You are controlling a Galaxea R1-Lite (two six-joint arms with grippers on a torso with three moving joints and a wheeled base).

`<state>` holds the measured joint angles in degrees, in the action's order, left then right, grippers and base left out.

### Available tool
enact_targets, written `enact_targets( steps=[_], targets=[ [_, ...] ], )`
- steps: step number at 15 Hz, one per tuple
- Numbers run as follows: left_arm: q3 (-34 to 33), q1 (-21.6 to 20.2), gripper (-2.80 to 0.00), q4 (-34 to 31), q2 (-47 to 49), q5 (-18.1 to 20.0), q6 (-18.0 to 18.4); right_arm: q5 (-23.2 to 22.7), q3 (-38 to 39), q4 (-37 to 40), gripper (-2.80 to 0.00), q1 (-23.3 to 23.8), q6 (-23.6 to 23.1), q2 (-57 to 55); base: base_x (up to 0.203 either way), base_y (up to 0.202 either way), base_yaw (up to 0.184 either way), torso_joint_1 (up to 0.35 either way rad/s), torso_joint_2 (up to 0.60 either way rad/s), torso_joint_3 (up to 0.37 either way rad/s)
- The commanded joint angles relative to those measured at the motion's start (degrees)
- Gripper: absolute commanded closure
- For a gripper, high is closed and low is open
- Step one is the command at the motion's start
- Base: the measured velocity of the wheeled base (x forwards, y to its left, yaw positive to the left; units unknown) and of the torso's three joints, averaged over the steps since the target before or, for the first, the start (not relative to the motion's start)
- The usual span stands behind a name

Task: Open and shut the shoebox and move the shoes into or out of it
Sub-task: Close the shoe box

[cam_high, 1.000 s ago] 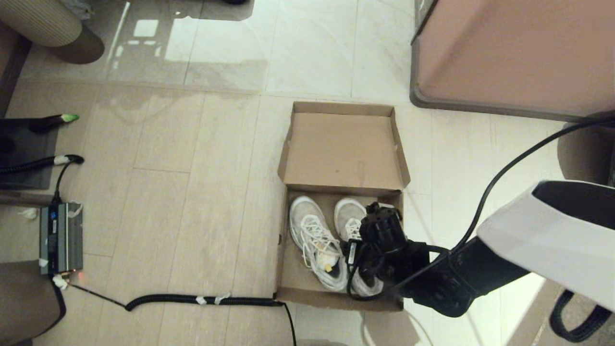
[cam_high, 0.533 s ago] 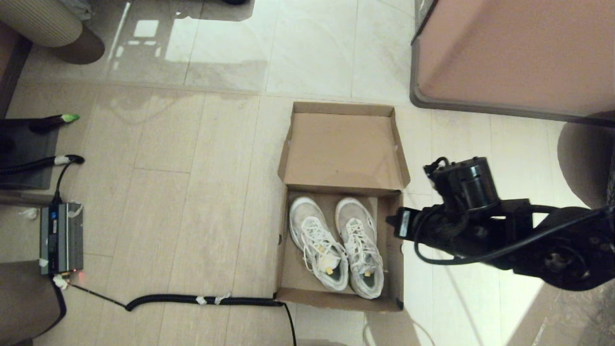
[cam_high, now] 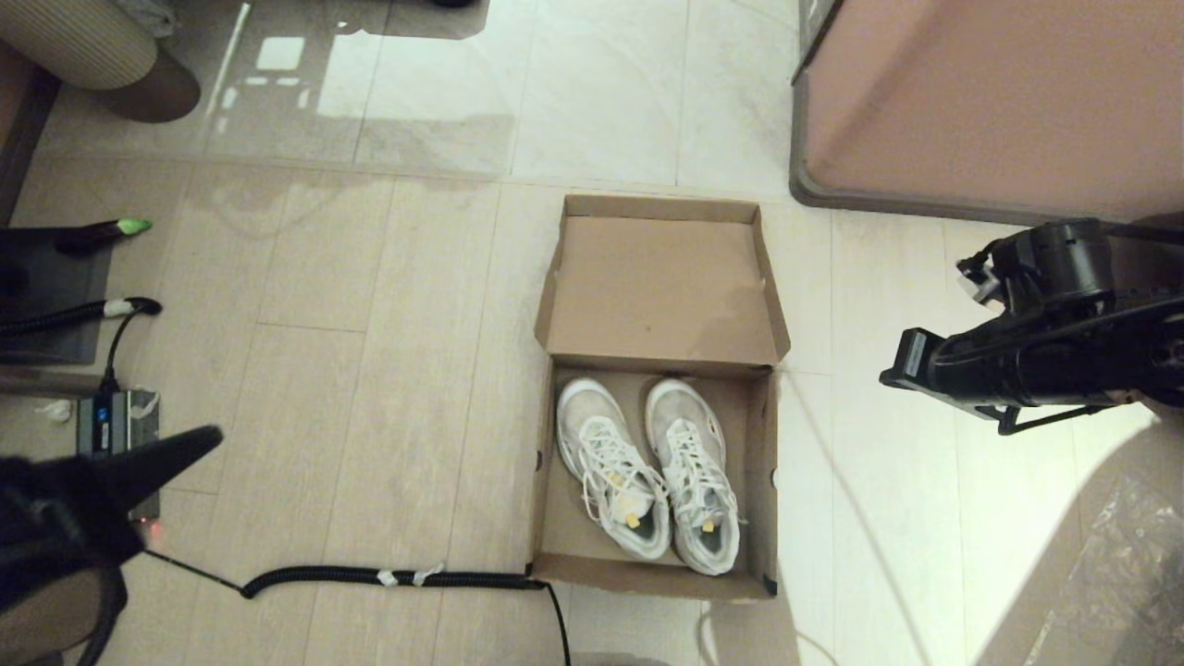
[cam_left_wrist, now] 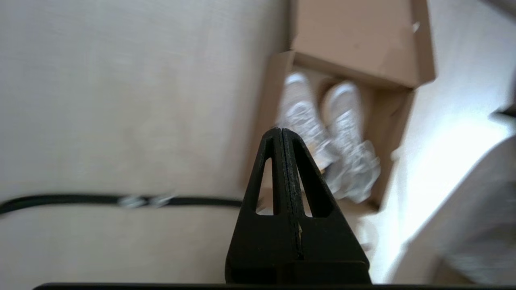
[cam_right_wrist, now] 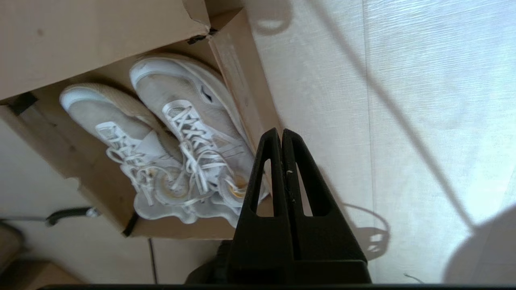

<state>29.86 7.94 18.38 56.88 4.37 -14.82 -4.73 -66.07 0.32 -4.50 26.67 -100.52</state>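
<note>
The brown cardboard shoebox (cam_high: 546,518) lies open on the floor, its flap lid (cam_high: 661,287) folded back flat on the far side. Both white lace-up shoes (cam_high: 647,472) lie side by side inside it, toes toward the lid. My right gripper (cam_right_wrist: 281,131) is shut and empty, hanging above the floor just beyond the box's right wall (cam_right_wrist: 238,76); the right arm (cam_high: 1036,370) shows right of the box. My left gripper (cam_high: 211,437) is shut and empty, low at the left and well away from the box, pointing toward the shoebox (cam_left_wrist: 354,40).
A large pinkish-brown block with a grey rim (cam_high: 990,102) stands at the far right. A black coiled cable (cam_high: 370,578) runs along the floor to the box's near left corner. A grey device (cam_high: 116,435) and a dark mat (cam_high: 46,296) lie at the left.
My right arm has risen from over the right shoe in the box and swung away to the right, empty. My left gripper has come into view at the lower left. The shoes stayed put.
</note>
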Motion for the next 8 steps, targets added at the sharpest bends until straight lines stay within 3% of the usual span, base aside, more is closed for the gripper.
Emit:
enact_targets(
  steps=[1,4,8],
  targets=[
    [4.4,1.1,0.0,6.5,21.9,2.6,-3.3,-7.6,-2.7,0.0,0.0,2.3,0.5,-6.4,0.0,0.0,0.0,0.0,0.0,0.0],
    [12.1,2.1,0.0,13.0,36.3,8.2,-10.0,-15.1,-6.7,-3.5,0.0,3.1,5.5,-13.9,0.0,0.0,0.0,0.0,0.0,0.0],
    [23.4,5.3,0.0,15.6,50.4,10.3,-14.3,-16.5,-18.2,-11.1,0.0,3.2,13.6,-26.5,0.0,0.0,0.0,0.0,0.0,0.0]
  ],
)
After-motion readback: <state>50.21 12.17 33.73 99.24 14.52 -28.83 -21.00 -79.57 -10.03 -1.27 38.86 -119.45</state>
